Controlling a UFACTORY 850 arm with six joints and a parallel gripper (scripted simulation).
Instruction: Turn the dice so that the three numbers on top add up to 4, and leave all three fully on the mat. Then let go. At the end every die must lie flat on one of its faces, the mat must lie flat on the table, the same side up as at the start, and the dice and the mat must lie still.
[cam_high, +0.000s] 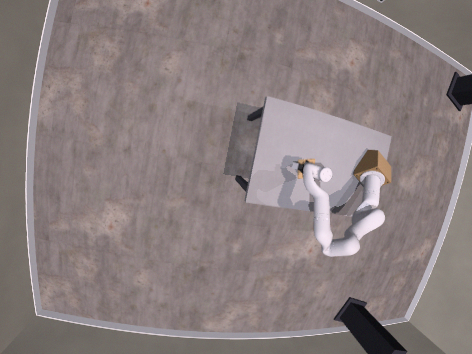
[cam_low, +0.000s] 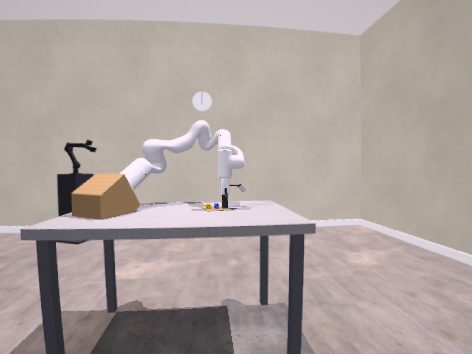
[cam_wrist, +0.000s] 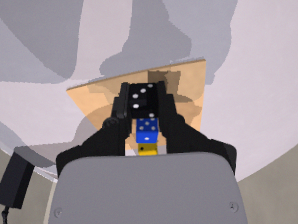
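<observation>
In the wrist view my gripper is shut on a black die with white pips, down at the tan mat. A blue die lies on the mat just behind it, and a yellow die behind that, partly hidden by my wrist. In the exterior view the gripper points straight down onto the mat, with the blue die and the yellow die to its left. I cannot tell whether the black die touches the mat. From overhead the gripper covers the dice.
A brown wedge-shaped box carries the arm's base at one end of the white table. A dark stand with a small black arm is behind the table.
</observation>
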